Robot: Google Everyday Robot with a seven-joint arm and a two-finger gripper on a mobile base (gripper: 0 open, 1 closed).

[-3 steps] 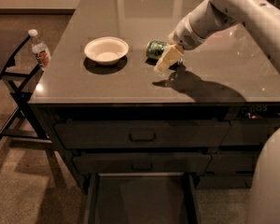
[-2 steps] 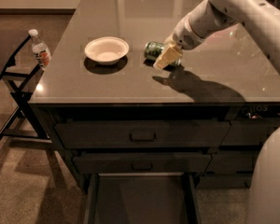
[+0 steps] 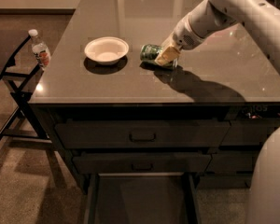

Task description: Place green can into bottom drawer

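Pale gripper (image 3: 167, 56) low over the glossy grey countertop (image 3: 107, 85), right against the small shiny green can (image 3: 150, 52) lying sideways – grip impossible to tell – wide dark bottom drawer (image 3: 140, 199) open below.

Shiny can (image 3: 150, 52) by hand (image 3: 166, 56), glossy tabletop (image 3: 107, 84)

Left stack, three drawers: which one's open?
The bottom drawer, pulled out toward the camera; the top drawer and middle drawer above it are shut. The gripper is over the countertop at the green can.
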